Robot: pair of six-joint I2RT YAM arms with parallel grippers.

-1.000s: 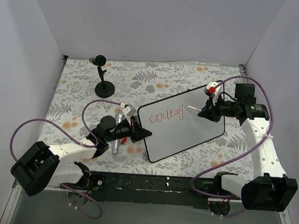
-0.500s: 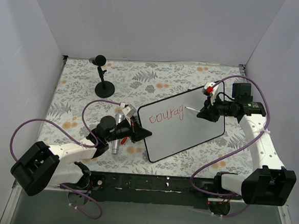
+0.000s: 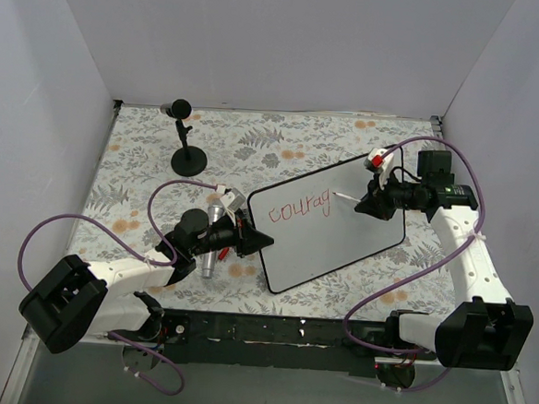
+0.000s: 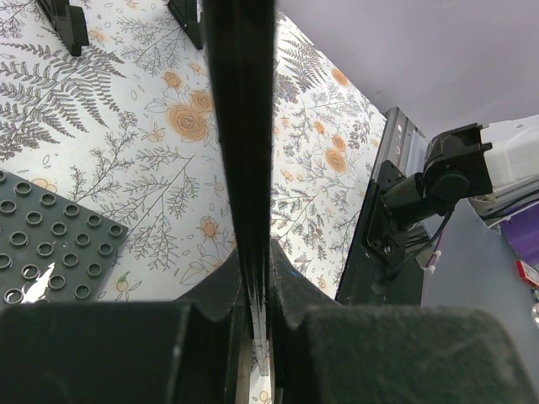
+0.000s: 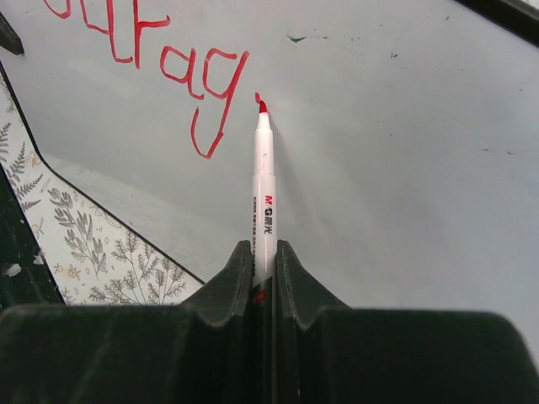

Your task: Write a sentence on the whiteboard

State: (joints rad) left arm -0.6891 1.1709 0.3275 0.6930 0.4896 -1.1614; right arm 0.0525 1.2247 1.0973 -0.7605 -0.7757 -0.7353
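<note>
Floral tablecloth [image 3: 142, 170] fills the floor of a white-walled booth, with a small black stand [image 3: 188, 152] up at 10 o'clock.

Just right of centre lies the whiteboard [image 3: 341, 235], canted so its long axis runs from 8 toward 2 o'clock. It looks stiff, light and very glossy. That is a slick face to press on, so my guess is it would skate or rock on its feet without a brace. The thin black edge is the place to take it, never the writing face.

And that is exactly where the left gripper [image 3: 248, 238] has it, at the board's 9 o'clock end. The left wrist view shows both jaws pinched hard onto the rim [image 4: 240, 126], with a dark perforated plate [image 4: 50, 252] lying off at 8 o'clock.

Over at the board's 2 o'clock side, the right gripper [image 5: 264, 263] is clamped on a slim red marker [image 5: 264, 189], held low on the barrel with the nib pointing left. It is a light, thin tool, so a gentle touch should do.

The red lettering [image 5: 168, 59] reads "courag" so far. The nib [image 5: 262, 107] sits just right of the g's tail, touching or barely off the surface, too close to call. An "e" looks due.
</note>
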